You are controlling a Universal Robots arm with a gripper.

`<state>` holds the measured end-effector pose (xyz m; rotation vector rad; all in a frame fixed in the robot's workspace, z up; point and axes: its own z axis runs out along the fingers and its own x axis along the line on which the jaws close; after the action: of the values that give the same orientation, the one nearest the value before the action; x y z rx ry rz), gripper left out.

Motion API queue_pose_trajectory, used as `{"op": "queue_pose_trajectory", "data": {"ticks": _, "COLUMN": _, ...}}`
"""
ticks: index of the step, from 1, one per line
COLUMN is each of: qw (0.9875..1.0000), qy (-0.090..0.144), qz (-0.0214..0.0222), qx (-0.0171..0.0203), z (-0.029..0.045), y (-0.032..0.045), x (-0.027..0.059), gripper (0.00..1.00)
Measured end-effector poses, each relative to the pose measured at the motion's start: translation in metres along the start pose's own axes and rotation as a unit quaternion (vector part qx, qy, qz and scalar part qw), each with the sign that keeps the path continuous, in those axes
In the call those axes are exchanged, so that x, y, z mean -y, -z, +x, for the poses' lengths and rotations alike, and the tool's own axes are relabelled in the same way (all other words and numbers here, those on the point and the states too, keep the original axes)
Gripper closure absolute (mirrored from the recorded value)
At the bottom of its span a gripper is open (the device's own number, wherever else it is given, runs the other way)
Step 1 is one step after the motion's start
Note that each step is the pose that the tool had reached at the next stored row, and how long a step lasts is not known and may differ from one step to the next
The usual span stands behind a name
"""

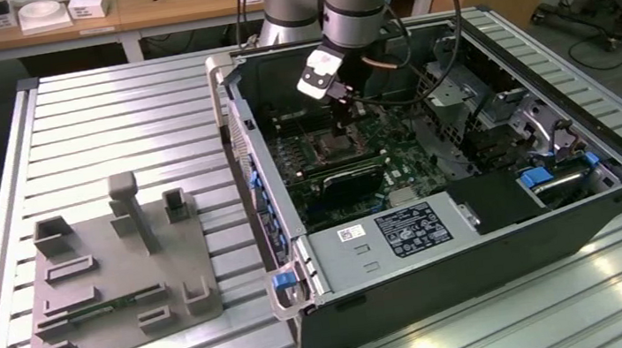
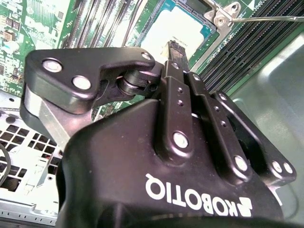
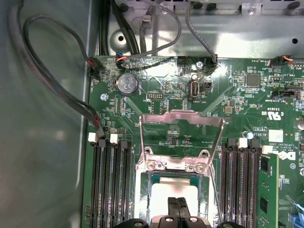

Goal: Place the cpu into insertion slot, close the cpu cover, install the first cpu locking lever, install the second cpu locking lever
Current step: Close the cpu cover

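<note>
While the small, flat, silvery-grey square cpu [image 3: 161, 190] lies in the metal-rimmed square insertion slot [image 3: 142, 194], the black gripper [image 3: 177, 202] sits directly over its face, fingers pressed together on nothing. The thin silvery cpu cover [image 3: 183, 118] stands raised at the hinged edge.

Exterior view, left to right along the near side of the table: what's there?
grey fixture plate → blue latch handle → grey drive cage → blue tab

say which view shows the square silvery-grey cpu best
First wrist view: the square silvery-grey cpu is seen face-on, edges mostly clear. Second wrist view shows a glare-washed part beyond the gripper; exterior view, too small to tell.
</note>
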<state>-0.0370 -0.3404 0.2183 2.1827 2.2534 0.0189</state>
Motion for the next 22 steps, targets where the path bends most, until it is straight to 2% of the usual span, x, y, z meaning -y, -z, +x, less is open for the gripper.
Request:
{"op": "queue_pose_trajectory", "data": {"ticks": 10, "qw": 1.0, "qy": 0.0, "qz": -0.0001, "qx": -0.0002, "z": 0.0001, "y": 0.0047, "x": -0.0001, "gripper": 0.9}}
{"op": "queue_pose_trajectory", "data": {"ticks": 19, "qw": 1.0, "qy": 0.0, "qz": -0.0001, "qx": -0.0001, "z": 0.0, "y": 0.0049, "x": -0.0004, "gripper": 0.9}}
{"op": "queue_pose_trajectory", "data": {"ticks": 22, "qw": 1.0, "qy": 0.0, "qz": 0.0, "qx": -0.0002, "z": -0.0001, "y": 0.0049, "x": -0.003, "gripper": 0.9}}
